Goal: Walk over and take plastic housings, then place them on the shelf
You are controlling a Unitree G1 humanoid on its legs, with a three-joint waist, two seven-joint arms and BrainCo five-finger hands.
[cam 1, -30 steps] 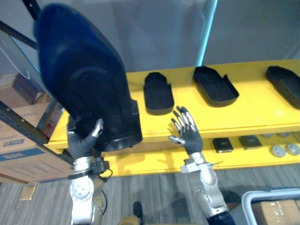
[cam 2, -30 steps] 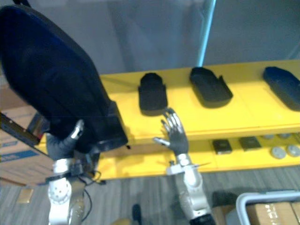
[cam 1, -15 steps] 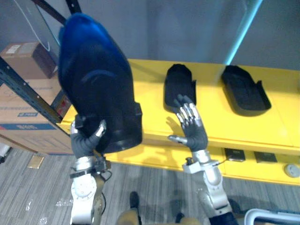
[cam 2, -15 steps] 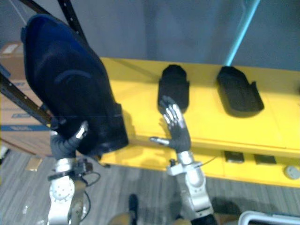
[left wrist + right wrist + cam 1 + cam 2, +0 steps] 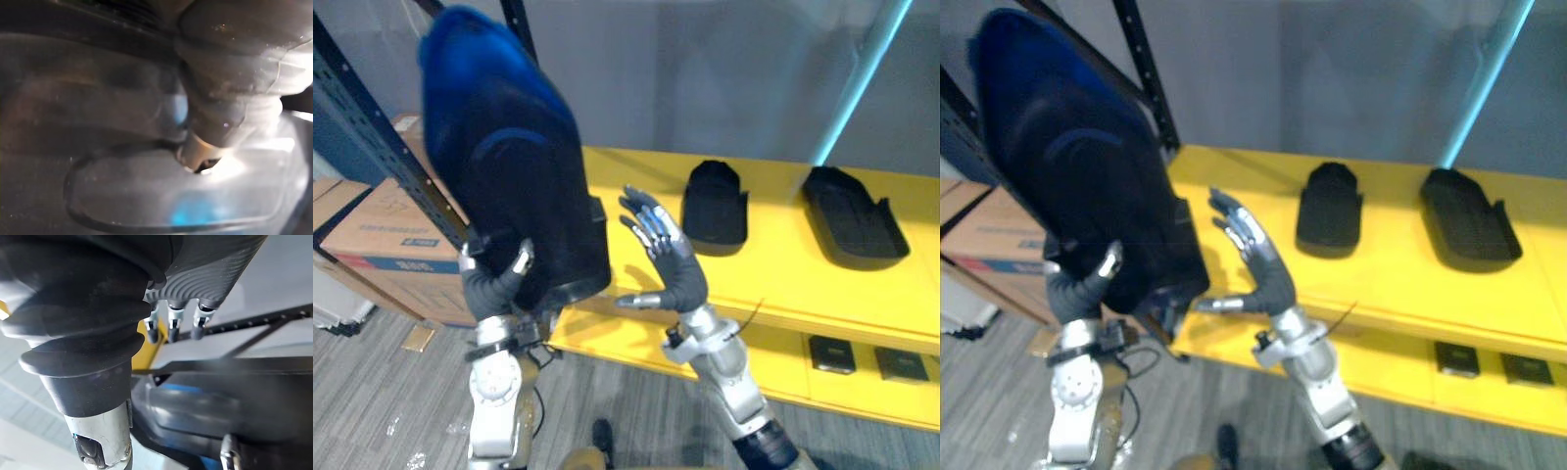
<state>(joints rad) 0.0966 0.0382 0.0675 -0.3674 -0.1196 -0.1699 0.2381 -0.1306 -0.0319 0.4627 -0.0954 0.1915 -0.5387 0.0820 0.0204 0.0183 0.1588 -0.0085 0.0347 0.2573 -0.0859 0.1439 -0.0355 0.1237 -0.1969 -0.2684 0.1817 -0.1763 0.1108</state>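
Probably light, stiff, slippery: large dark-blue moulded plastic housing (image 5: 509, 186) upright before yellow shelf (image 5: 773, 264), gripped at lower rim by curled left robot hand (image 5: 497, 284); right robot hand (image 5: 677, 279) splayed, empty.

A yellow shelf (image 5: 773, 264) is carrying two things on its upper board: a black plastic housing (image 5: 715, 208) is lying flat near the middle, and a second black housing (image 5: 854, 215) is lying apart to its right. On the lower board (image 5: 773, 367), two small black square parts (image 5: 829, 353) are sitting side by side. Cardboard boxes (image 5: 382, 230) are standing on the grey plank floor (image 5: 372, 421) at the left.
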